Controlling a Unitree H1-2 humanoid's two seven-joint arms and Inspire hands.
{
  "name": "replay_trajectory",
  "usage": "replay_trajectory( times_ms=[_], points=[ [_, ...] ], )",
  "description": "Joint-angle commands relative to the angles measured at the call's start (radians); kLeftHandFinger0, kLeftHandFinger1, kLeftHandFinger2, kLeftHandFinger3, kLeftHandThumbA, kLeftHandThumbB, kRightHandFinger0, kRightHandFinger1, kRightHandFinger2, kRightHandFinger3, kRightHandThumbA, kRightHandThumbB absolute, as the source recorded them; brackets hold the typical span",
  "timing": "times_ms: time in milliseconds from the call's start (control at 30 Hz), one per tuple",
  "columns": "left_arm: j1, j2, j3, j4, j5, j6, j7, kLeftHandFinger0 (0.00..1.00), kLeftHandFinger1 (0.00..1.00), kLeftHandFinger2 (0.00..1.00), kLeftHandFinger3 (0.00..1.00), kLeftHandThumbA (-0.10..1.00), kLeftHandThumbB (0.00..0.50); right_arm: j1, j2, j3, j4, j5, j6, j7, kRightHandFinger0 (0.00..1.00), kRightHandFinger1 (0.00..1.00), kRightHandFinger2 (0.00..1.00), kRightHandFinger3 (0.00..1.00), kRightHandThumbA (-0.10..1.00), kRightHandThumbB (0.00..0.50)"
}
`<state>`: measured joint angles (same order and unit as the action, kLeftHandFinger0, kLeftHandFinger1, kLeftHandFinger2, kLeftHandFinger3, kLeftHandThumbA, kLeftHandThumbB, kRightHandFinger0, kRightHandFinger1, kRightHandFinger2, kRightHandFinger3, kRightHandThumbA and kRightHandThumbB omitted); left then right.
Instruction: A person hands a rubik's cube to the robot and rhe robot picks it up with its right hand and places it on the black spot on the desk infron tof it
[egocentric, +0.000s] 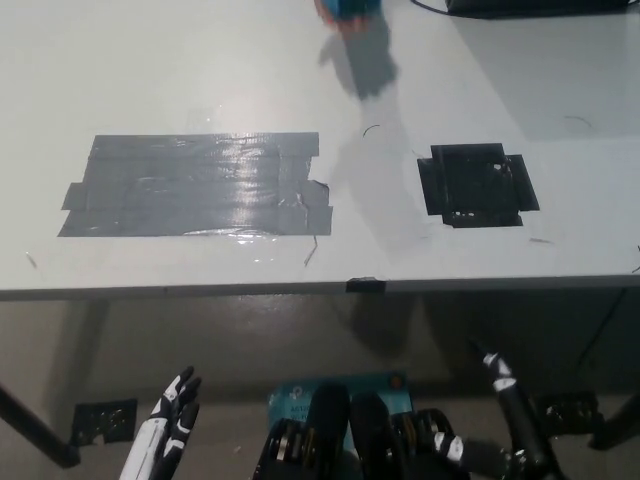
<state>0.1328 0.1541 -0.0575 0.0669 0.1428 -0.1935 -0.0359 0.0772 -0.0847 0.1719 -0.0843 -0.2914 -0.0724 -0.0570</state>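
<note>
The Rubik's cube shows only as a blue and orange shape cut off by the top edge, above the far side of the white desk; what holds it is out of frame. It casts a shadow on the desk just below it. The black spot, a square of black tape, lies on the desk's right half. My black right hand hangs below the desk's front edge at the lower right, far from the cube. My white left hand rests low at the lower left, fingers spread and holding nothing.
A wide patch of grey tape covers the desk's left half. A dark flat object lies at the far right corner. The desk's front edge runs across the picture, with the floor and a desk leg below.
</note>
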Motion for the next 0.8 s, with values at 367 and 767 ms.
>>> replay_trajectory(
  times_ms=[367, 767],
  points=[
    [-0.011, 0.006, -0.001, -0.023, 0.012, -0.041, 0.002, 1.00, 1.00, 1.00, 1.00, 0.97, 0.158, -0.446, -0.024, -0.132, -0.218, 0.028, 0.305, 0.082, 1.00, 1.00, 1.00, 1.00, 0.98, 0.330],
    [-0.029, 0.007, 0.000, -0.018, 0.011, -0.042, 0.001, 1.00, 1.00, 1.00, 1.00, 0.96, 0.149, -0.768, 0.017, -0.140, 0.209, 0.090, 0.366, 0.072, 1.00, 1.00, 1.00, 1.00, 1.00, 0.407]
  ],
)
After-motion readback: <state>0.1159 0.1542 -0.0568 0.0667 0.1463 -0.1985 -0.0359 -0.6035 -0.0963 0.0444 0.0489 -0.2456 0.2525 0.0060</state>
